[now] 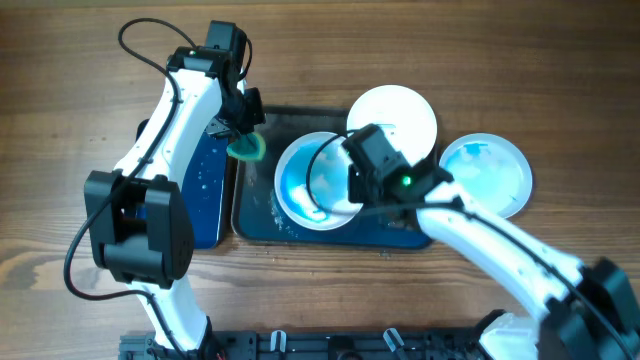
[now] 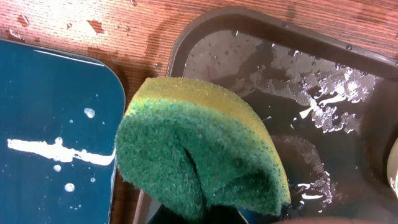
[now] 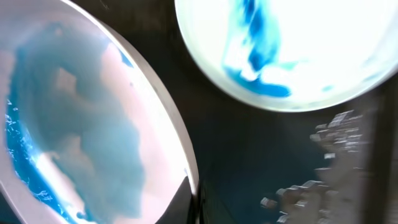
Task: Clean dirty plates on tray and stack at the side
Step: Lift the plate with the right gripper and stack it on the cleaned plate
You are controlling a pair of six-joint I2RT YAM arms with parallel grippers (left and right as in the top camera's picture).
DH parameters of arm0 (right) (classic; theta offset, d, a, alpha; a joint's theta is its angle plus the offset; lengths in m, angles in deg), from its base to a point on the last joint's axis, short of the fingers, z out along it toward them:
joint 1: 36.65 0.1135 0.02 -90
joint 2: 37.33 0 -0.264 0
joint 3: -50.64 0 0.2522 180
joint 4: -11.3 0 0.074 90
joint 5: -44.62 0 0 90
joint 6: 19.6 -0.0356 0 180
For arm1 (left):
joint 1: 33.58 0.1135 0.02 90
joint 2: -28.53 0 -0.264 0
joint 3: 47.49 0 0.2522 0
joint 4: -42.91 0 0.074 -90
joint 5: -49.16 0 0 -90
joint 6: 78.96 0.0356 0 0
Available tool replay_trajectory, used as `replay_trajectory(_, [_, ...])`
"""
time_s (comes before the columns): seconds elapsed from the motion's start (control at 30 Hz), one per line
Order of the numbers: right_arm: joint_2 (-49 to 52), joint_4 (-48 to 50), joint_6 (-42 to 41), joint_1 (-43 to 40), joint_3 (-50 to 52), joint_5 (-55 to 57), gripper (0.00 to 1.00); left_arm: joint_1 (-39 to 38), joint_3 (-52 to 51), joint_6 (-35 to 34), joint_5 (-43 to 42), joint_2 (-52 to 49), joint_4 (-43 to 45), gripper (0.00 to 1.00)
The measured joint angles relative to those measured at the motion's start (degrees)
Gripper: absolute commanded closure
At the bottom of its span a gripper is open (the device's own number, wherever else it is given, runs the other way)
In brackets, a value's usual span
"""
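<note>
The left pincer (image 1: 241, 132) squeezes the soft sponge (image 2: 199, 155) — the right pincer (image 1: 350, 190) seems clamped on the smeared plate (image 1: 300, 185) at its rim. Wet, stiff, likely breakable — hold the rim firmly.

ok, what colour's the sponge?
The sponge has a green scouring face on yellow foam; best in the left wrist view.

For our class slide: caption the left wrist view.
Folded green-and-yellow sponge poised over the wet tray corner, blue tray alongside.

Folded sponge (image 2: 199, 155), green face over yellow backing, pinched between the left fingers (image 1: 247, 118). Narrow glossy blue tray (image 2: 50, 124), left of the fingers, bearing white streaks and droplets. Wet wooden table (image 2: 124, 25) beyond the fingertips.
</note>
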Motion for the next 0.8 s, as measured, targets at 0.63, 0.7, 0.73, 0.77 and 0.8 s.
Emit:
replay_trajectory(0.63, [-3.1,17.1,34.8,27.0,0.3,64.7,0.96,0.0,0.0,0.0,0.2,0.0,0.0,0.96])
replay_trajectory(0.7, [-3.1,24.9,43.2,27.9,0.4,68.5,0.96,0.0,0.0,0.0,0.4,0.0,0.0,0.96])
replay_trajectory(0.73, [-3.1,27.0,45.7,28.0,0.5,69.4,0.96,0.0,0.0,0.0,0.4,0.0,0.0,0.96])
replay_trajectory(0.77, [-3.1,29.7,49.0,28.2,0.4,70.3,0.96,0.0,0.0,0.0,0.4,0.0,0.0,0.96])
replay_trajectory(0.8, [-3.1,31.5,51.3,28.2,0.4,70.9,0.96,0.0,0.0,0.0,0.4,0.0,0.0,0.96])
